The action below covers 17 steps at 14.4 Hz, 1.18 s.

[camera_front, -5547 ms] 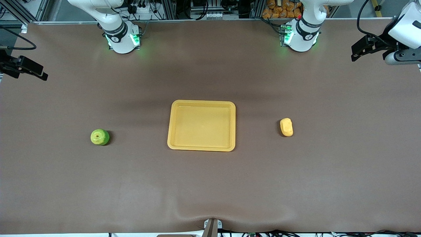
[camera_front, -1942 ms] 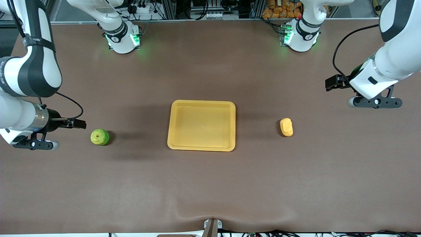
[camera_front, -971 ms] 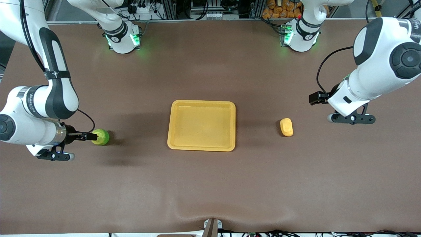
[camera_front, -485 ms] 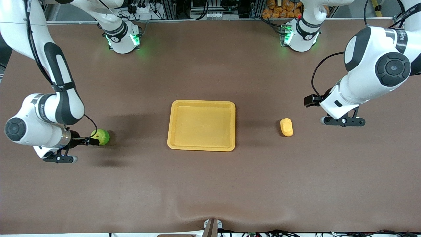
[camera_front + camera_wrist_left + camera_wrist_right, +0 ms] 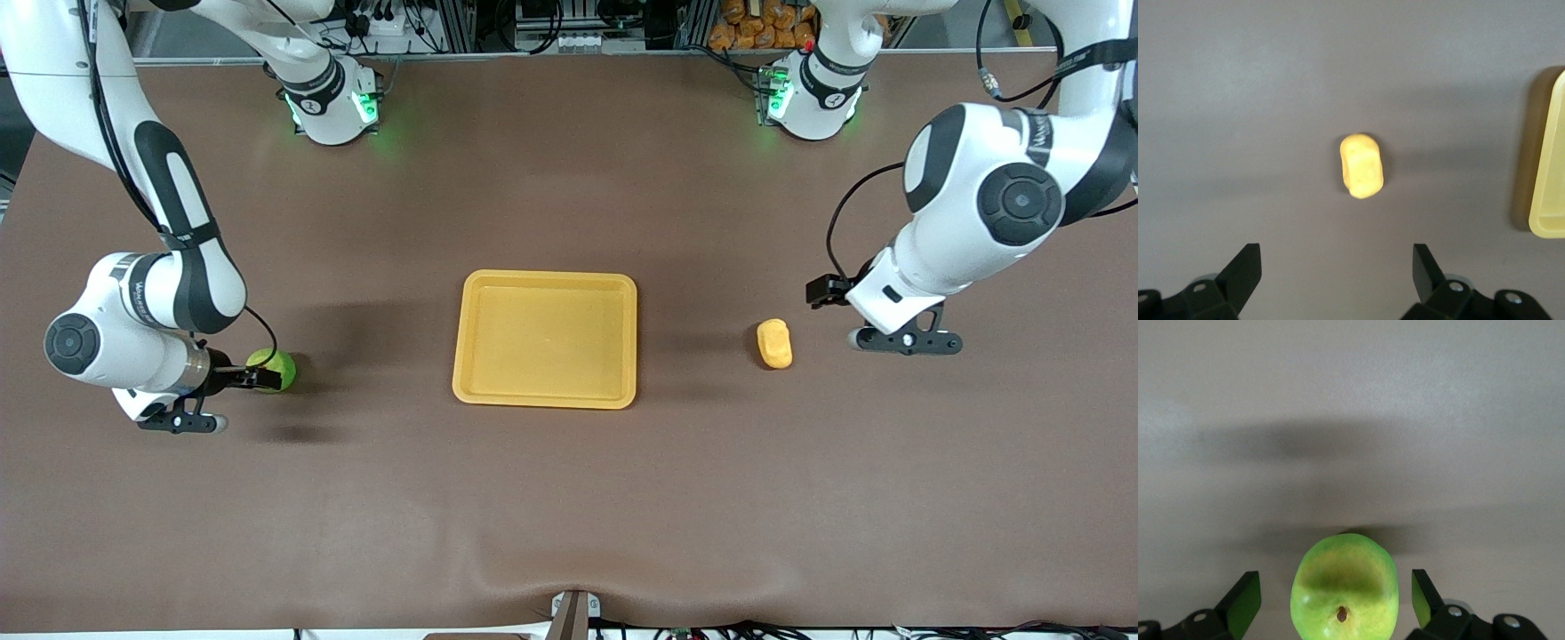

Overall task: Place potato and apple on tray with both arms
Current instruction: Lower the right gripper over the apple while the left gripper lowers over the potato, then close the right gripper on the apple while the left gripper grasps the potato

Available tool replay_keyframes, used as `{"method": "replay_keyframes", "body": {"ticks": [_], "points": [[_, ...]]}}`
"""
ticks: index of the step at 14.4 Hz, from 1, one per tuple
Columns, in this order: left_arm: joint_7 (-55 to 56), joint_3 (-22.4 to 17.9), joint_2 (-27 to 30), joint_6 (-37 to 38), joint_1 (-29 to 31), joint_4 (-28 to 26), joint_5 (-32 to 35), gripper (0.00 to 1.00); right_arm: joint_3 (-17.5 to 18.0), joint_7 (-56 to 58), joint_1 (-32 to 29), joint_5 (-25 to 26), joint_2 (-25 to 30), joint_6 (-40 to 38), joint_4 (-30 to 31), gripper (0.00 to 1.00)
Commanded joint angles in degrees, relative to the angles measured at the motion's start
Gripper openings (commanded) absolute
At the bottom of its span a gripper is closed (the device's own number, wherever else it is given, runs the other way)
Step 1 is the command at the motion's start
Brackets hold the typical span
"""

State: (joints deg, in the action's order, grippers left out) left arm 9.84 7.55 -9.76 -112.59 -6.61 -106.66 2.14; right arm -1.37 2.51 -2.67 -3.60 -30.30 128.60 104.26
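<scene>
Green apple (image 5: 1344, 597) between open right hand (image 5: 1336, 600), potato (image 5: 774, 343) untouched.

The right arm carries one line of small light lettering on a dark grey band. The line cannot be read. The tray (image 5: 545, 280), the apple (image 5: 276, 360) and the potato (image 5: 774, 343) bear no markings.

Even overhead light, soft arm shadows on the brown table (image 5: 569, 498), wrist views slightly soft, no glare.
</scene>
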Motion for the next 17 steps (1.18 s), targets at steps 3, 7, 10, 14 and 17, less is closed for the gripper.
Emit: {"method": "replay_keyframes", "body": {"ticks": [3, 7, 10, 14, 17], "points": [[4.8, 0.7, -3.4, -7.5, 0.2, -3.3, -1.0, 1.0, 0.2, 3.5, -0.8, -1.3, 1.3, 1.2, 3.4, 1.0], [8.9, 0.7, -6.4, -10.1, 0.0, -3.1, -1.0, 1.0, 0.2, 3.6, -0.8, -1.3, 1.0, 1.3, 3.9, 1.0], [11.9, 0.7, -8.4, -12.3, -0.7, -2.9, -1.0, 1.0, 0.2, 3.6, -0.7, -1.3, 1.2, 6.1, 7.4, 1.0], [12.8, 0.7, -9.8, -13.4, -0.9, -3.0, -1.0, 1.0, 0.2, 3.6, -0.6, -1.3, 1.1, 8.1, 8.9, 0.23], [12.9, 0.7, -11.0, -14.6, -0.5, -2.9, -1.0, 1.0, 0.3, 3.6, -0.7, -1.3, 1.3, 10.4, 10.3, 0.0]]}}
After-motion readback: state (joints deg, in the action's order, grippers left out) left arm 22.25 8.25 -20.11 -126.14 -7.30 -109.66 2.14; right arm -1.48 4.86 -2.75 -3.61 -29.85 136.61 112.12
